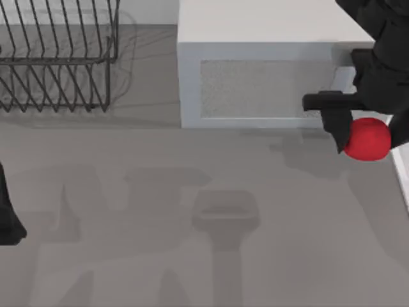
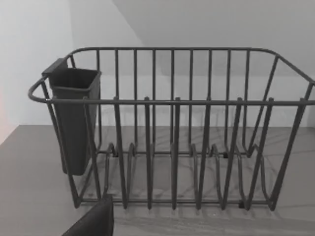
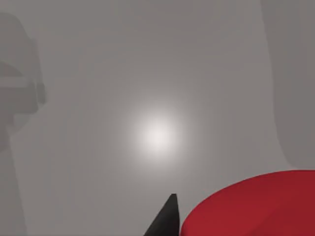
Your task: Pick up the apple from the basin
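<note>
The grey bench spreads below the right tool, which hangs over the bench's right side, in front of the white microwave. The wire dish rack stands well away toward the far left. The left arm sits parked at the left edge. The right tool is clenched on the apple, held clear above the bench; a dark fingertip presses its side.

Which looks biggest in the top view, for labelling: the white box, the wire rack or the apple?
Largest to smallest:
1. White box
2. Wire rack, cut off at the edge, so its full size is unsure
3. Apple, at the right claw
</note>
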Action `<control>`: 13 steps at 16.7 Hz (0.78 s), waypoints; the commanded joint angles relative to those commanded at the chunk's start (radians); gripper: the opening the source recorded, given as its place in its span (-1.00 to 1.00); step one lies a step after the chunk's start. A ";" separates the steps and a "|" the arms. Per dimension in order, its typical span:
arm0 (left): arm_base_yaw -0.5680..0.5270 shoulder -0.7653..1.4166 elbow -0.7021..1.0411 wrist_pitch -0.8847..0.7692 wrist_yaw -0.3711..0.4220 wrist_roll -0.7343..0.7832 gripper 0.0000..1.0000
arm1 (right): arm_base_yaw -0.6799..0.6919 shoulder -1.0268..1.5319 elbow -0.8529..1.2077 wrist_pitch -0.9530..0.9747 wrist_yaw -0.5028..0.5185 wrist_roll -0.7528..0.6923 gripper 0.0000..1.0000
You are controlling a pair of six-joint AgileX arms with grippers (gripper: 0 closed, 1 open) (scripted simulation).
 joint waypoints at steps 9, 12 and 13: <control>0.000 0.000 0.000 0.000 0.000 0.000 1.00 | -0.004 0.059 -0.308 0.322 0.008 -0.001 -1.00; 0.000 0.000 0.000 0.000 0.000 0.000 1.00 | 0.006 0.059 -0.341 0.404 0.007 0.005 -1.00; 0.000 0.000 0.000 0.000 0.000 0.000 1.00 | 0.007 0.059 -0.344 0.414 0.006 0.006 -1.00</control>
